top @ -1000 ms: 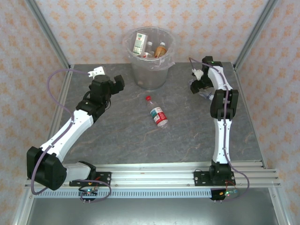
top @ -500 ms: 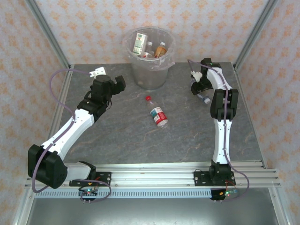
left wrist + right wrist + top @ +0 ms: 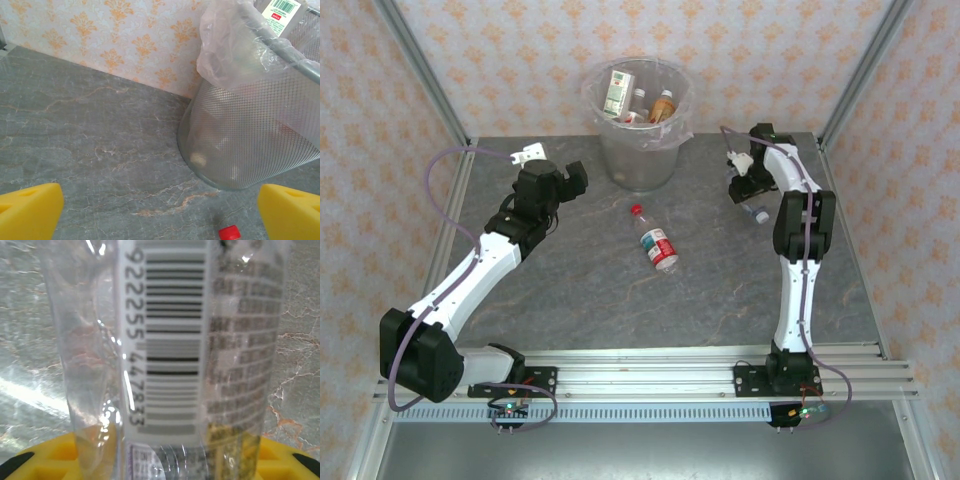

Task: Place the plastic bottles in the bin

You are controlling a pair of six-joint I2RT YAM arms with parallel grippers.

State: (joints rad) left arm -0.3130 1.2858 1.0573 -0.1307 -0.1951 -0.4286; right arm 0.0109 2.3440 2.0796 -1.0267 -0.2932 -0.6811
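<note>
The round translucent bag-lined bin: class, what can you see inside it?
A green-and-white carton, an amber bottle and a white-capped bottle stick up; anything beneath them is hidden.

orange-patterned wallpaper (image 3: 520, 60), grey marble tabletop (image 3: 620, 300)

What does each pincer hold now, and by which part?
The right pincer is shut on a clear plastic bottle, gripping its labelled body. The left pincer is open and holds nothing.
</note>
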